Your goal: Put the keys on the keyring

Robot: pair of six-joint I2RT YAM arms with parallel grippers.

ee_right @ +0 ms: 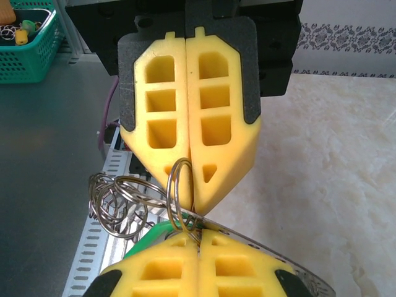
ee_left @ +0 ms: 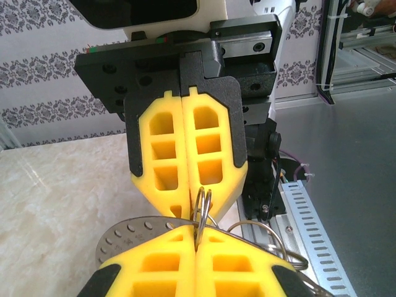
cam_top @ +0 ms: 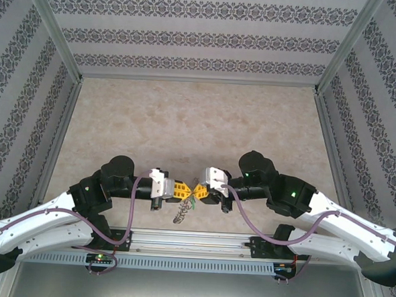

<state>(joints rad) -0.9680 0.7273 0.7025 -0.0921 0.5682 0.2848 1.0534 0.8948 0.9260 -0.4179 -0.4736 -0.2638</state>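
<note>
My two grippers meet tip to tip high above the table's near edge, the left gripper [cam_top: 188,191] [ee_left: 198,238] and the right gripper [cam_top: 200,189] [ee_right: 199,238] both shut. Between the yellow tips stands a small double-wire split ring [ee_left: 203,207] [ee_right: 178,192], and its wire runs into the seam of each gripper. It belongs to the keyring [cam_top: 180,215], a flat perforated metal band [ee_left: 124,230] [ee_right: 297,267] with a bunch of wire rings [ee_right: 117,204] hanging off it. The green head of a key [ee_right: 148,238] [cam_top: 190,202] lies against my right fingertips. I cannot tell whether the fingertips pinch it.
The perforated cable rail [ee_left: 309,210] [cam_top: 177,263] runs right below the grippers, with a grey bench beyond it. A green basket [ee_right: 28,59] of small parts stands far off on that bench. The marble tabletop [cam_top: 199,128] stretches ahead between patterned walls.
</note>
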